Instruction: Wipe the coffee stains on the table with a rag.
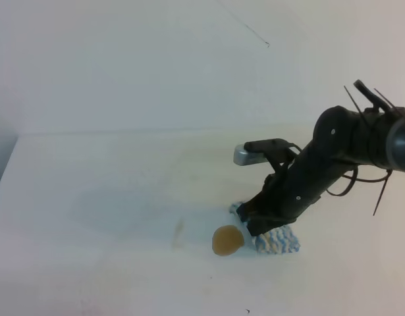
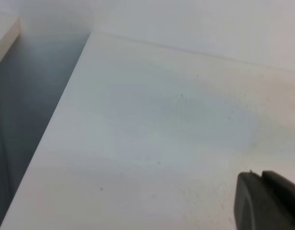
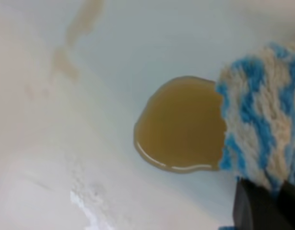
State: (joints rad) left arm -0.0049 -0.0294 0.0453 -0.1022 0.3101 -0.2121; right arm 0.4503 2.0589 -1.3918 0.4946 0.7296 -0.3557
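1. Nearest the right wrist camera, a dark finger of the right pincer (image 3: pixel 269 206) sits at the lower right edge with the rag (image 3: pixel 262 120) beneath it. The pincer looks pressed onto or clamped on the rag, but you cannot tell which from these views.
2. The rag's left edge touches the coffee stain (image 3: pixel 182 123), a glossy amber pool on the white bench (image 3: pixel 137 38). In the high view, the rag (image 1: pixel 276 241) lies just right of the stain (image 1: pixel 227 240), near the bench's front.
3. Risk: a fast leftward stroke may push the liquid ahead of the rag and smear it. A faint brownish streak (image 1: pixel 178 232) already lies to the left.
4. Risk: light pressure may let the rag bunch or slip free.
5. Both fingertips of the left pincer (image 2: pixel 267 201) show, close together; it looks shut.
6. No containers are visible.
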